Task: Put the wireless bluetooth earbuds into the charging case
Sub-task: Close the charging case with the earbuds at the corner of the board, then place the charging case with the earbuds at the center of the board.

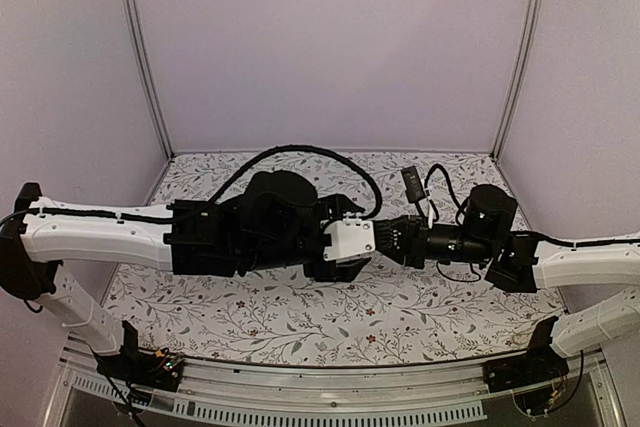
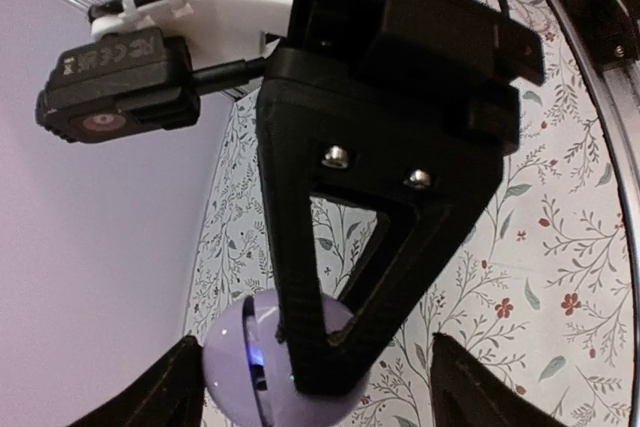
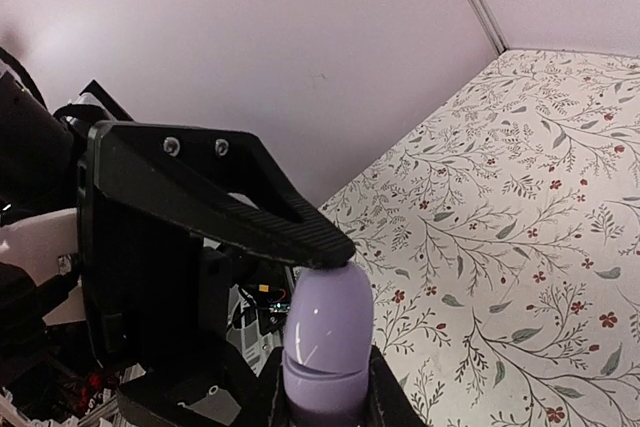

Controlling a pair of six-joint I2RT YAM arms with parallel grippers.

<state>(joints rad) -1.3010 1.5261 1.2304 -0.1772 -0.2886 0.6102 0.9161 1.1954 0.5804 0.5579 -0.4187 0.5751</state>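
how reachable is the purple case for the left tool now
Probably yes: the left tool is open with the purple case between its fingers, though the right tool, clamped on it, crosses its front.

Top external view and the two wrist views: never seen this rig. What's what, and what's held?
Two robot arms, the left arm and the right arm, are bolted at the near edge of a floral table. The top view looks down from behind them; each wrist view rides on one arm, looking past its own fingers. The right gripper is shut on a purple rounded case. The left gripper is open, its fingers either side of that case. No earbuds can be made out.
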